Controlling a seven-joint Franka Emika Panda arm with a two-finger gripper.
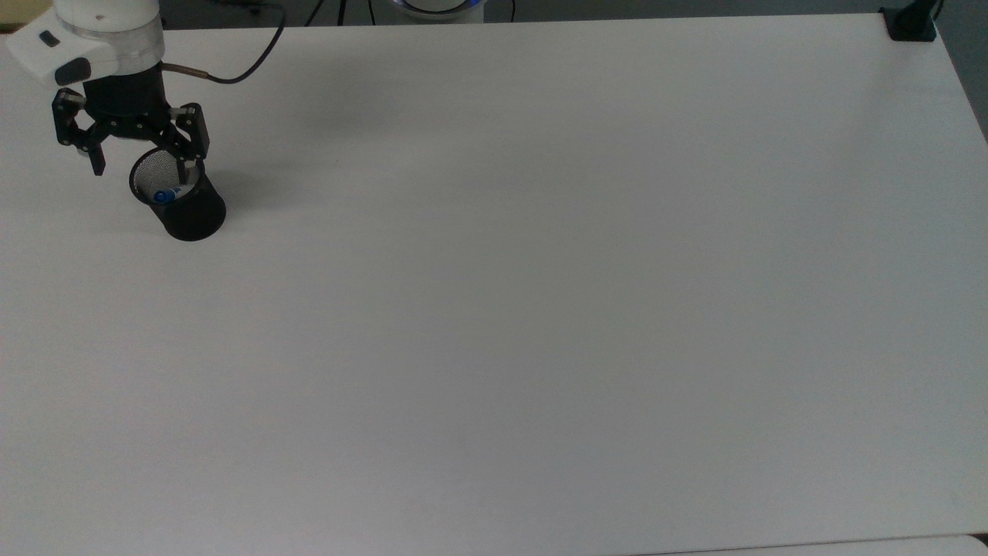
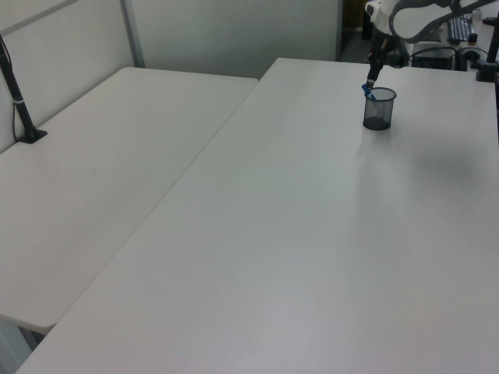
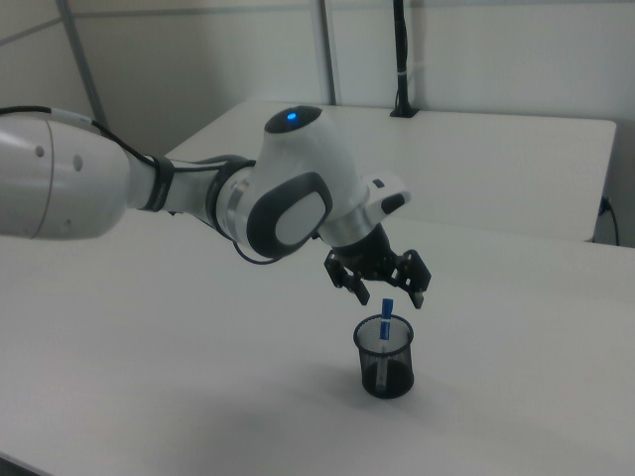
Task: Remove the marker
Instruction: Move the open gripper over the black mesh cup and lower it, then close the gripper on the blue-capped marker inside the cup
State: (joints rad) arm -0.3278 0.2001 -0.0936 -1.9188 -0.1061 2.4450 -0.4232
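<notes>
A wide white table (image 1: 540, 309) is seen from three cameras, with a second white table (image 2: 93, 171) set beside it on the left view's left. A black mesh pen cup (image 1: 184, 202) stands upright on the table near the top view's upper left corner. The marker (image 3: 387, 315), white-barrelled with a blue cap, is held inside this cup, leaning against the rim with its blue end poking out above the edge; in the top view its blue tip (image 1: 161, 196) is seen at the lower left of the cup's opening. The white robot arm (image 3: 179, 193) is stretched out over the table, and a black cable (image 1: 239, 73) is looped from its wrist. The black two-finger gripper (image 1: 140, 164) is poised just above the cup with its fingers spread wide and nothing held between them. In the top view one fingertip (image 1: 187, 164) is placed over the cup's far rim, while the other fingertip (image 1: 98, 164) is outside the cup, on the top view's left. In the right view the gripper (image 3: 390, 297) is seen hanging directly over the marker's blue end, close to it, though contact cannot be made out. A black post base (image 1: 912, 23) is clamped at the table's far corner on the top view's upper right.
</notes>
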